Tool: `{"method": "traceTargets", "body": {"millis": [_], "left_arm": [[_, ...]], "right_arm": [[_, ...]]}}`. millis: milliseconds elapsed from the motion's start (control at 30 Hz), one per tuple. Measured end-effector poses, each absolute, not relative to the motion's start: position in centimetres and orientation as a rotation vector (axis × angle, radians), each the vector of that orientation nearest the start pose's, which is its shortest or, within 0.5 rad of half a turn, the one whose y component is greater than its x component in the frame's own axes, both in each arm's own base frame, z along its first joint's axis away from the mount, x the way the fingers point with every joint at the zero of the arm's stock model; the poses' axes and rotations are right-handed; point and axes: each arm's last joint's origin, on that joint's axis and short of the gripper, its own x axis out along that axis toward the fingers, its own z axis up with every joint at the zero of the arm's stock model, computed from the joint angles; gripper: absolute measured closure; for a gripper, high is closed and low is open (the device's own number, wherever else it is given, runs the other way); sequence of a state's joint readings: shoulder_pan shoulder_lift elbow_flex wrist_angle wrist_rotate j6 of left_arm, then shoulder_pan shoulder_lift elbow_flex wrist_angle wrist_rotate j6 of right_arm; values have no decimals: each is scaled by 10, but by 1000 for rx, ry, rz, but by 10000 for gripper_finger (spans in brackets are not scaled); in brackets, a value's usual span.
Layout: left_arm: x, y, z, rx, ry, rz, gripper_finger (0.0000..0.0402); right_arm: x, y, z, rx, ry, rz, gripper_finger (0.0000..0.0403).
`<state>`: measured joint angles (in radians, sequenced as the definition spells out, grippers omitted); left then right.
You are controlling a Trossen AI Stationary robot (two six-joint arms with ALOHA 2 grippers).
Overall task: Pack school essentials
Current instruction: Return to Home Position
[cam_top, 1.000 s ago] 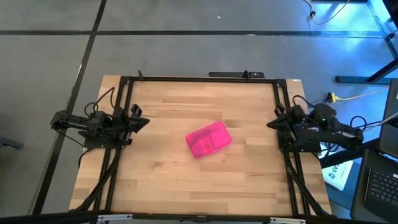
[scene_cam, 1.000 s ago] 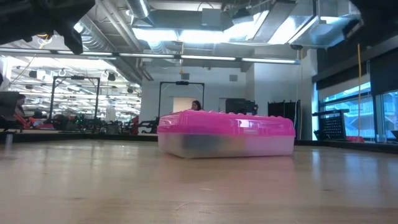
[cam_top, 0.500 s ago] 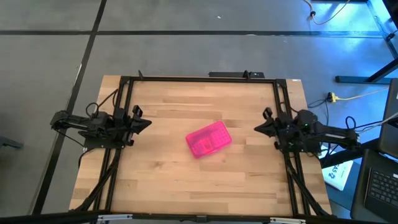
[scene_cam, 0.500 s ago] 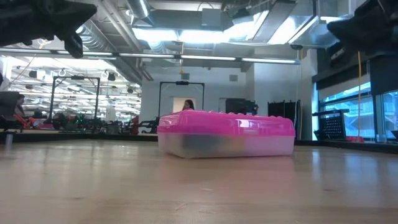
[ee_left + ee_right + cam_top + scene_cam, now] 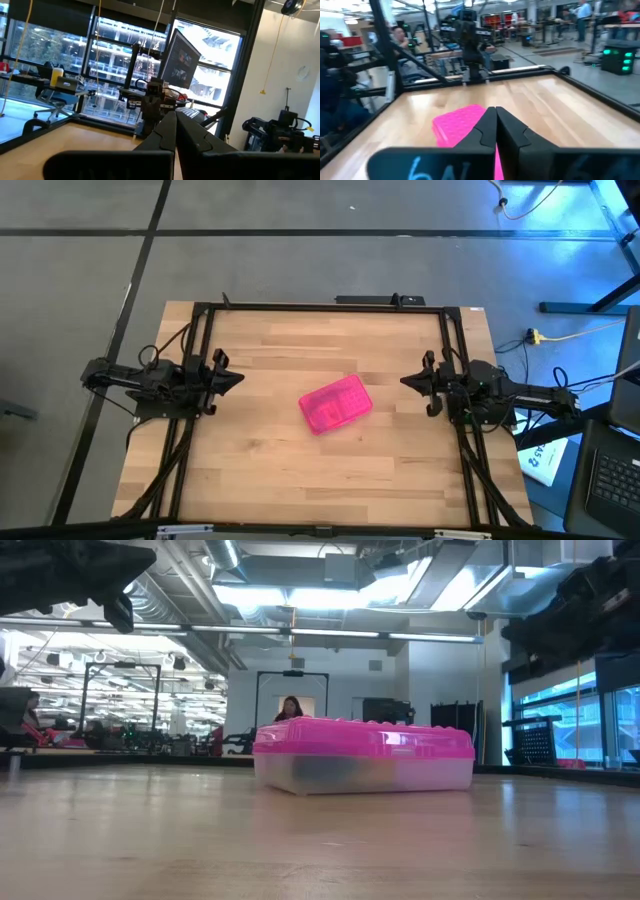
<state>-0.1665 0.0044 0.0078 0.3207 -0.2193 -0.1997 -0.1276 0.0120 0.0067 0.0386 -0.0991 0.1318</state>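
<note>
A clear rectangular case with a pink perforated lid [image 5: 336,404] lies flat on the wooden table near its middle; it also shows in the low view [image 5: 363,754] and the right wrist view [image 5: 456,122]. The lid is closed, and no school essentials show outside the case. My left gripper [image 5: 238,377] hovers shut at the table's left side, pointing toward the case. My right gripper [image 5: 404,381] hovers shut at the right side, pointing toward the case. In each wrist view the two fingers meet: left [image 5: 175,131], right [image 5: 495,131].
A black frame [image 5: 320,306] runs along the table's far edge and down both sides. Bare wood lies all around the case. Beyond the table the low view shows a workshop with a person far off [image 5: 290,708]. A laptop [image 5: 610,480] sits off the table at the right.
My right gripper has come down and reached toward the case from the table's right edge, its wrist rolling a little. It stays shut. The left arm and the case have kept still.
</note>
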Motion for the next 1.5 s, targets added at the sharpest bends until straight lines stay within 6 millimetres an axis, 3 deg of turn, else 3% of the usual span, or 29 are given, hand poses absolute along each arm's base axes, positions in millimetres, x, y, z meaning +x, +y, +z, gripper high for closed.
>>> {"method": "traceTargets", "body": {"millis": [1500], "left_arm": [[92, -9, 196, -261, -324, 21, 401]], "right_arm": [[97, -11, 168, 67, -26, -74, 384]]}}
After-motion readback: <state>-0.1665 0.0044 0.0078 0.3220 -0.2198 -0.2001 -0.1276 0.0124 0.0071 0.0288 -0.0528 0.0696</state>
